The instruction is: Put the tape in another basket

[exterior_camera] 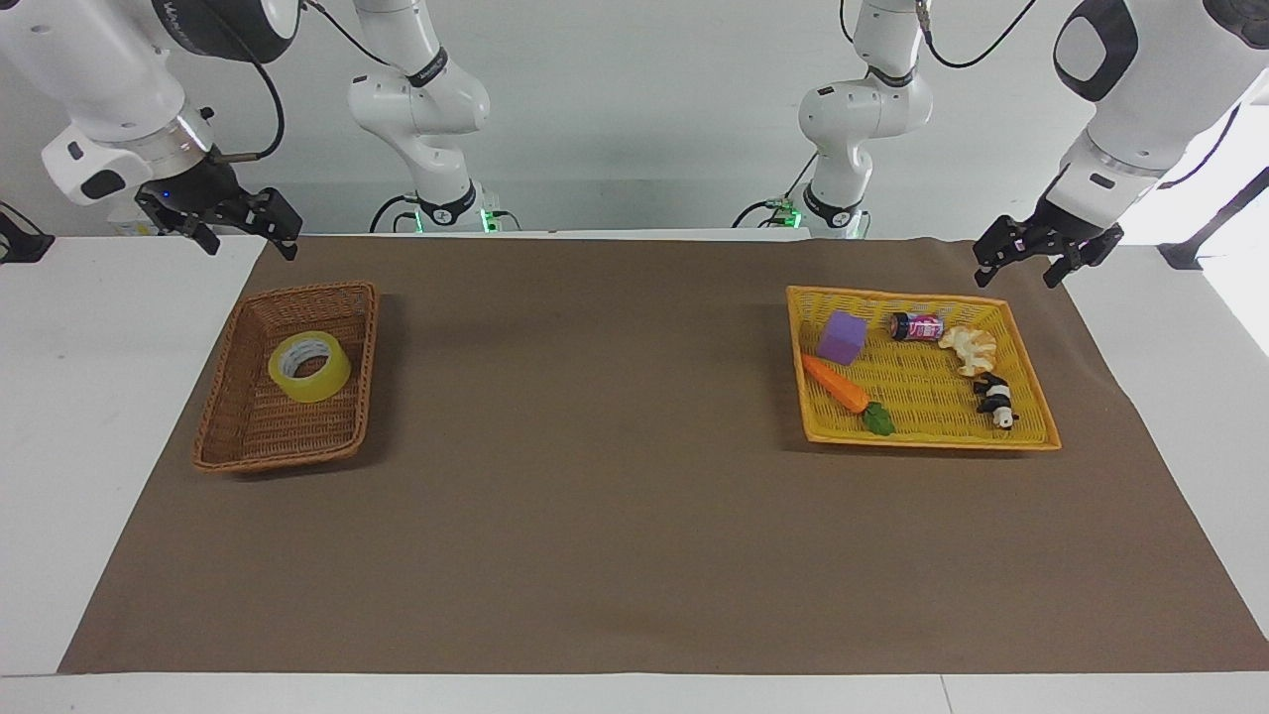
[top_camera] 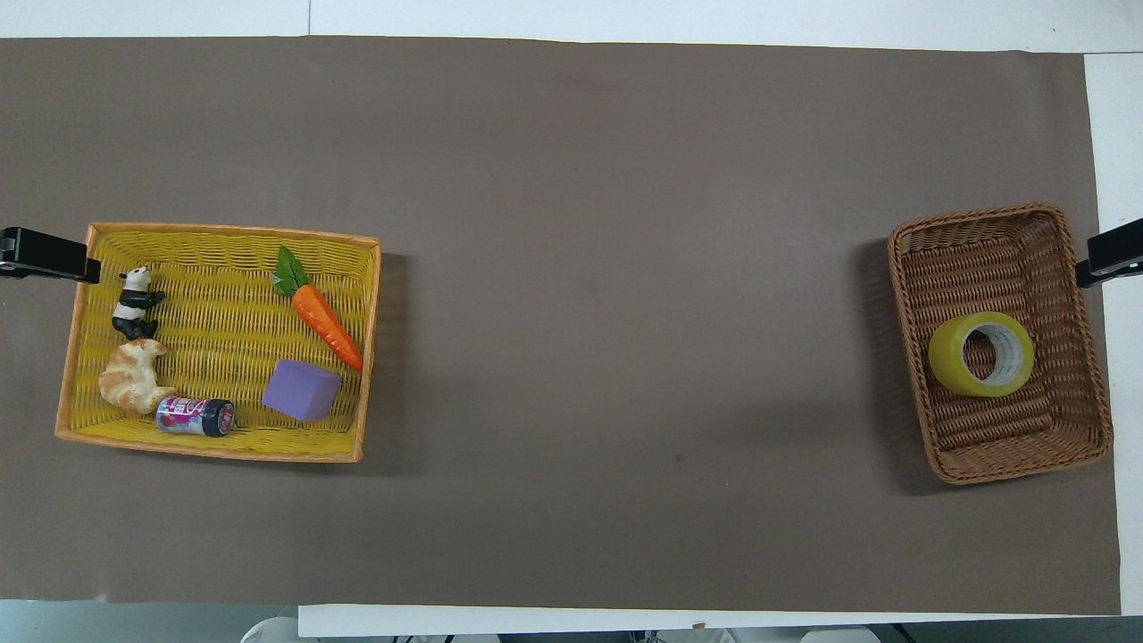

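Observation:
The tape is a yellow roll with a white core. It lies flat in the brown wicker basket at the right arm's end of the table, and it also shows in the overhead view in the basket. My right gripper is open and empty. It hangs in the air over the mat's end, by the basket's outer side rim, and its tip shows in the overhead view. My left gripper is open and empty, and waits over the mat by the yellow tray's corner.
The bright yellow flat tray at the left arm's end holds a purple block, a carrot, a small can, a cat figure and a panda figure. A brown mat covers the table.

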Motion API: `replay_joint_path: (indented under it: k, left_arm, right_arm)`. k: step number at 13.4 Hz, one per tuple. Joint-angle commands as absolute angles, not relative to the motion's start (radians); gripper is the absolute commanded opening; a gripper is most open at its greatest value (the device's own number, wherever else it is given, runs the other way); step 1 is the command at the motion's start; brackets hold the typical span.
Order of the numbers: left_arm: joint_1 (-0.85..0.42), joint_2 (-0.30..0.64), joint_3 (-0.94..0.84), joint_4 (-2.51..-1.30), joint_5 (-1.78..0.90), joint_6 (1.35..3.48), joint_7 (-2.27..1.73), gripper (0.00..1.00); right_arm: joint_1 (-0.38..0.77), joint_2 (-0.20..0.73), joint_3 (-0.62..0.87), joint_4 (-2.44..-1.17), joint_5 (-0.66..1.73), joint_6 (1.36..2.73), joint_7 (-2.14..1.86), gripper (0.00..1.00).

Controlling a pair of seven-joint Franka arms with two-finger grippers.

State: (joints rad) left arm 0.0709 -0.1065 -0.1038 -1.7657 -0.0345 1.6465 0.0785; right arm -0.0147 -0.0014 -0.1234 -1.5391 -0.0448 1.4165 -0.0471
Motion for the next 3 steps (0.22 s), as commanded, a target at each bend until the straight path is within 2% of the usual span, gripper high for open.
replay_joint_path:
  k: [1,3]
  left_arm:
    - [0.071,-0.132,-0.100,-1.789,-0.017,1.637,0.092,1.00]
    - [0.071,-0.132,-0.100,-1.789,-0.018,1.637,0.092,1.00]
  right_arm:
    - [-0.011,-0.002,-0.129,-1.534,-0.060,1.428,-0.034,1.00]
    - [-0.011,0.000,-0.130,-1.532,-0.055,1.430,-0.037,1.00]
